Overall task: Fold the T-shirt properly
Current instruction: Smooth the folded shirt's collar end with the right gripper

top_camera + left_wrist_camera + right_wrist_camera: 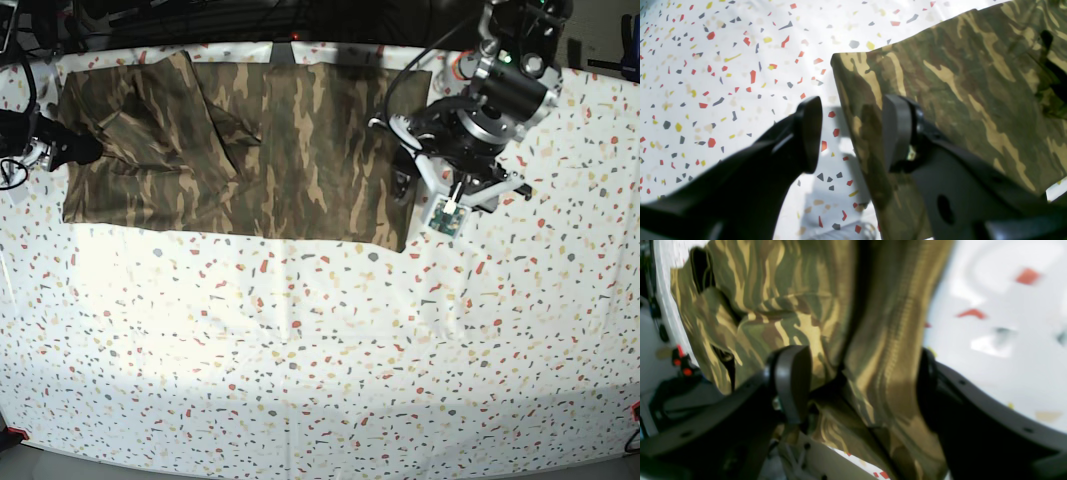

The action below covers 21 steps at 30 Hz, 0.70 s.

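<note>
In your left wrist view, the left gripper [850,133] stands open, its two dark fingers spread with nothing between them. The left-hand finger [808,133] hangs over the speckled white table cover [723,83]. The other finger [895,130] sits over the edge of the T-shirt [957,100]. The camouflage cloth stretches away from that finger toward the upper right of the picture, flat and smooth, with one squared corner just ahead of the fingertips.

In your right wrist view, the right gripper [860,386] has its jaws spread wide, and a raised ridge of the T-shirt [880,350] runs through the gap between them. You cannot tell from this blurred picture whether the pads press the cloth or only straddle it. More camouflage cloth lies ahead of the gripper and to its left in the picture, rumpled into folds, and white table cover [1000,340] shows past the right-hand finger.

In your base view, the T-shirt [300,150] lies spread across the far part of the table cover [320,360]. The left gripper [412,190] hangs at the shirt's right-hand edge, on the picture's right. The right gripper [72,150] sits at the shirt's left-hand edge, mostly out of frame. The folded-over sleeve area lies just inward of it.
</note>
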{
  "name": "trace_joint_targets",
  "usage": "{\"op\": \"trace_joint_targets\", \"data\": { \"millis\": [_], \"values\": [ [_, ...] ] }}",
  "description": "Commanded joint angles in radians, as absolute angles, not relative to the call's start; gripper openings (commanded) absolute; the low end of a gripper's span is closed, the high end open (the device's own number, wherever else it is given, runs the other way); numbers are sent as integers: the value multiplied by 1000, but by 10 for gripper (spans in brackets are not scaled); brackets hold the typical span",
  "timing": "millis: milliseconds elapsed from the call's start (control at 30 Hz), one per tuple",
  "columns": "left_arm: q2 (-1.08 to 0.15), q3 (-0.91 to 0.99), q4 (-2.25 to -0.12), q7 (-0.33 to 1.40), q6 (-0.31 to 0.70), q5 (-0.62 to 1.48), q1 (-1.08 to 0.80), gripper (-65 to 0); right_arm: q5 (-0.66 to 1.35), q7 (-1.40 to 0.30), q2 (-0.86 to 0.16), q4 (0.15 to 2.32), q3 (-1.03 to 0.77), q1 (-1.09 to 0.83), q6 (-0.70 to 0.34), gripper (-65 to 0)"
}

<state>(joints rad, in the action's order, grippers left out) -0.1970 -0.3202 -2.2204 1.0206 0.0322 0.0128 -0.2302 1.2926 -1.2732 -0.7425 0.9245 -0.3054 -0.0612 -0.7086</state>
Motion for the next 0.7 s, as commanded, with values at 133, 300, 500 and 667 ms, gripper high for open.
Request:
{"op": "trace_joint_targets", "data": {
  "millis": [133, 300, 500, 667],
  "values": [
    [-197, -318, -2239, 995, 30, 12, -225, -365, 1328, -1317, -740, 926, -254, -46, -698, -259],
    [-197, -318, -2239, 994, 30, 12, -225, -365, 1346, -1317, -740, 927, -254, -45, -698, -420],
    [-198, -318, -2239, 1014, 30, 11, -228, -367, 1394, -1317, -739, 927, -254, -38, -698, -650],
    [-201, -318, -2237, 1080, 58, -10, -266, -367, 1425, -1318, -739, 932, -254, -14, -698, -650]
  ]
}}
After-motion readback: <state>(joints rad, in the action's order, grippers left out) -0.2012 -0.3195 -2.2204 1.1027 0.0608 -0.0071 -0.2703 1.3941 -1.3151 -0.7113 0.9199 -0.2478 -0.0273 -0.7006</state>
